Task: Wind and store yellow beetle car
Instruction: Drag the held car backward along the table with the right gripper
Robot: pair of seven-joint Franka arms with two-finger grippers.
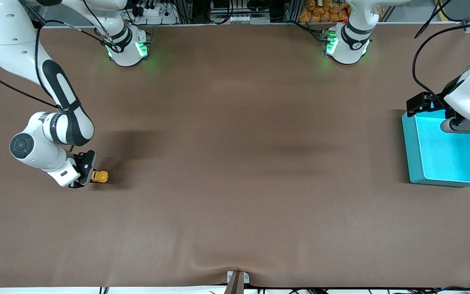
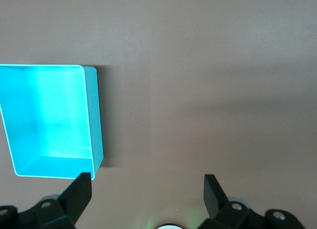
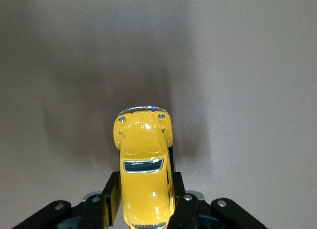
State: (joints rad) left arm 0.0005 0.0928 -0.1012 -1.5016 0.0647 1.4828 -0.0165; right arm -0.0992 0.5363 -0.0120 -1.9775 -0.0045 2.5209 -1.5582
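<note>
Right wrist view shows us the right claw (image 3: 143, 209) pinching the yellow beetle car (image 3: 144, 162) on the worktop (image 1: 235, 183), so winding and storing remain, while our left claw (image 2: 146, 189) waits spread above the empty teal bin (image 1: 412, 155).

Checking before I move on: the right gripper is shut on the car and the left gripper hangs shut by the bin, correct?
Not quite. The left gripper is open, as the left wrist view shows, by the bin. The right gripper is indeed shut on the car.
</note>
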